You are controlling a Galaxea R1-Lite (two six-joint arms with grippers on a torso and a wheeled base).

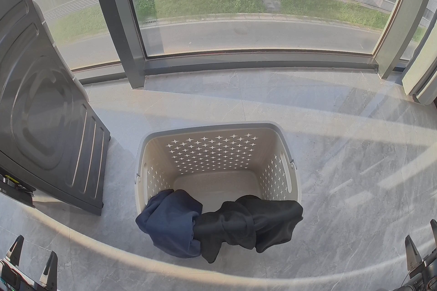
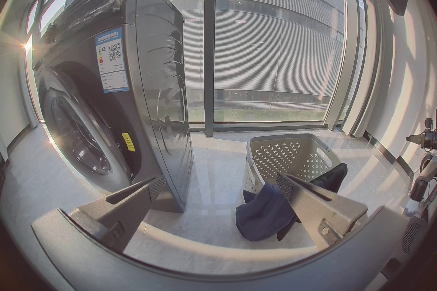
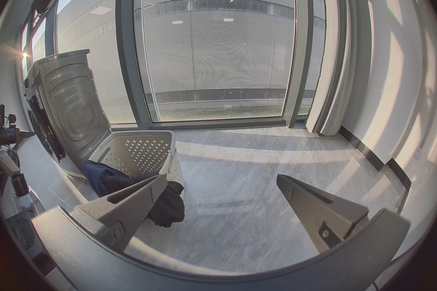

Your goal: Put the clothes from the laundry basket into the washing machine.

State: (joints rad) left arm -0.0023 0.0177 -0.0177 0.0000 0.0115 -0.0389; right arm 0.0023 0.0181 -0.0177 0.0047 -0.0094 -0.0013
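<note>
state: we have left gripper (image 1: 35, 251) and right gripper (image 1: 422, 239) low, either side, jaws open and empty, ready to grab | clothes: navy garment (image 1: 170, 219) and black garment (image 1: 250, 221) draped over laundry basket (image 1: 211, 129) near rim; easy pick | target: washing machine (image 1: 45, 114) just left of basket; we judge transfer not started

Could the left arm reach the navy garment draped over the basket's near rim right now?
Probably yes: the left gripper, open, faces the navy garment hanging over the laundry basket rim, with bare floor between.
</note>
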